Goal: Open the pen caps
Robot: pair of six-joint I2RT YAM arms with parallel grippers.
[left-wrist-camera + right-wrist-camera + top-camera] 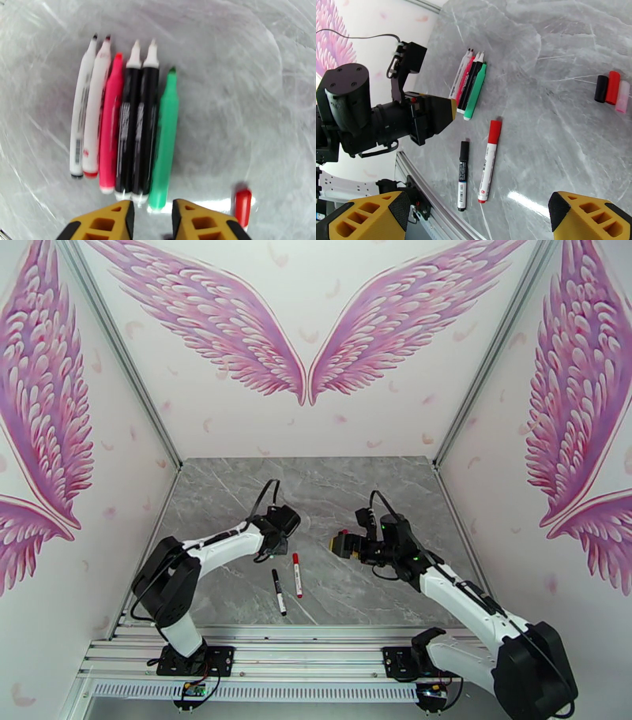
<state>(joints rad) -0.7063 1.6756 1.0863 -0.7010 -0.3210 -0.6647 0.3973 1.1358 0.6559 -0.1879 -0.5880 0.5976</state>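
Two pens lie capped on the grey table: one with a red pen cap (pixel 494 132) and one with a black pen cap (pixel 464 150). Three loose pen caps, black (pixel 600 89), red (pixel 613 87) and pink (pixel 622 96), lie together further right. Several uncapped pens (pixel 130 118) lie side by side in a row. My left gripper (pixel 150 221) hovers just in front of that row, its fingers a little apart with nothing between them; the capped red pen's cap (pixel 243 207) lies to its right. My right gripper (pixel 478 205) stands wide open above the two capped pens, holding nothing.
The left arm (pixel 395 118) reaches across the left side of the right wrist view. An aluminium rail (pixel 261 654) runs along the table's near edge. Walls with pink wings close in the table on three sides.
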